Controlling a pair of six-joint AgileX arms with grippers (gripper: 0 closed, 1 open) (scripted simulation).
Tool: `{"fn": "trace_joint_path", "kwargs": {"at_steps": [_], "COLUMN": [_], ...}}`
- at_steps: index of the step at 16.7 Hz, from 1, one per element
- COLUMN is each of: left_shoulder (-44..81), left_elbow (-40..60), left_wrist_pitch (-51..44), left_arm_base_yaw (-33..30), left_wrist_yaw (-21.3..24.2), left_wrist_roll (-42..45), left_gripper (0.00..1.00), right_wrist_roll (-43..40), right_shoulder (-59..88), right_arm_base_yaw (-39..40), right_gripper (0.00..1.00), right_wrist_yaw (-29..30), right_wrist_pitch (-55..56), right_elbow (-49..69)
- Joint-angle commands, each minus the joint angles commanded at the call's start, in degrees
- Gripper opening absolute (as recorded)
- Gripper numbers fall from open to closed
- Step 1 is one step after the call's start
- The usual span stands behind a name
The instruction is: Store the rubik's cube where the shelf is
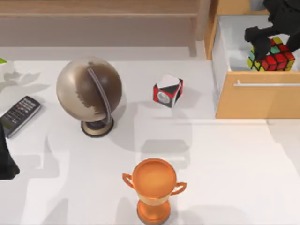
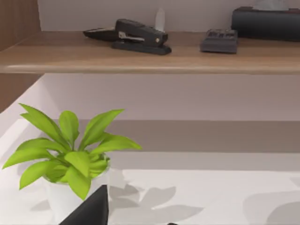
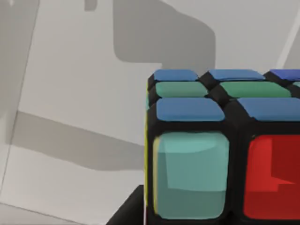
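Light-wood shelf (image 1: 98,15) runs along twelve o'clock, yet I'm over the open drawer (image 1: 257,101) at two o'clock. My right gripper (image 1: 268,43) is clamped on the rubik's cube (image 1: 274,56). Letting go here stores it in the wrong place. My left arm sits parked at nine o'clock.

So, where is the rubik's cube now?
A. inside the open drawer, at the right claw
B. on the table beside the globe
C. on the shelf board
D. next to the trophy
A: the rubik's cube sits within the open drawer, with the right claw on it.
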Motion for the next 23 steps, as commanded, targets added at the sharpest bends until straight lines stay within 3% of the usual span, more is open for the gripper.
{"fn": "trace_joint_path", "kwargs": {"at_steps": [7, 12, 19, 23], "left_shoulder": [0.0, 0.0, 0.0, 0.0], "left_elbow": [0.0, 0.0, 0.0, 0.0], "left_wrist_pitch": [0.0, 0.0, 0.0, 0.0], "left_arm_base_yaw": [0.0, 0.0, 0.0, 0.0], "left_wrist_yaw": [0.0, 0.0, 0.0, 0.0], "left_wrist_roll": [0.0, 0.0, 0.0, 0.0], "left_gripper": [1.0, 1.0, 1.0, 1.0], "right_wrist_roll": [1.4, 7.2, 17.2, 21.0], "right_shoulder": [-4.1, -17.8, -28.9, -31.1], "right_arm_base_yaw": [0.7, 10.2, 28.5, 36.8], "right_gripper": [0.0, 0.0, 0.0, 0.0], "right_wrist_yaw": [-0.6, -6.1, -13.9, -14.1], "right_wrist_pitch": [1.2, 10.9, 43.2, 65.6], "right_elbow": [-1.3, -6.8, -15.5, -21.1]}}
